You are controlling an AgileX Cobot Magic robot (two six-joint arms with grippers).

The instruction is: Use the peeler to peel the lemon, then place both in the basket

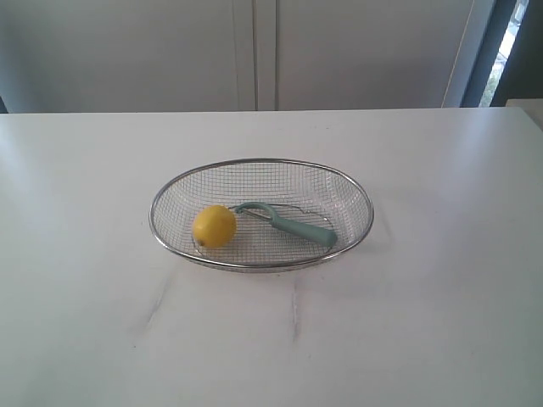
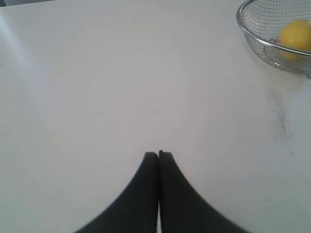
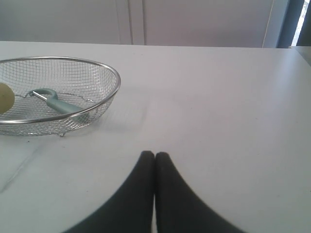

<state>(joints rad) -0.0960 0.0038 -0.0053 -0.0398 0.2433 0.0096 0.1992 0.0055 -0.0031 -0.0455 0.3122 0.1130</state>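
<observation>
The wire-mesh basket [image 1: 356,191] stands mid-table. Inside it the yellow lemon [image 1: 214,226] rests at the left end, and the teal-handled peeler [image 1: 293,224] lies beside it, its curved head towards the lemon. In the left wrist view the basket [image 2: 252,41] and lemon [image 2: 295,35] show at a corner, far from my left gripper [image 2: 158,154], which is shut on nothing above bare table. In the right wrist view the basket [image 3: 109,73], peeler [image 3: 58,104] and an edge of the lemon [image 3: 5,98] lie off to one side of my right gripper [image 3: 155,154], shut and empty. Neither gripper shows in the exterior view.
The white table [image 1: 441,322] has faint grey veining near its front. Pale wall panels [image 1: 254,51] rise behind its far edge, with a dark window strip [image 1: 509,42] at the far right.
</observation>
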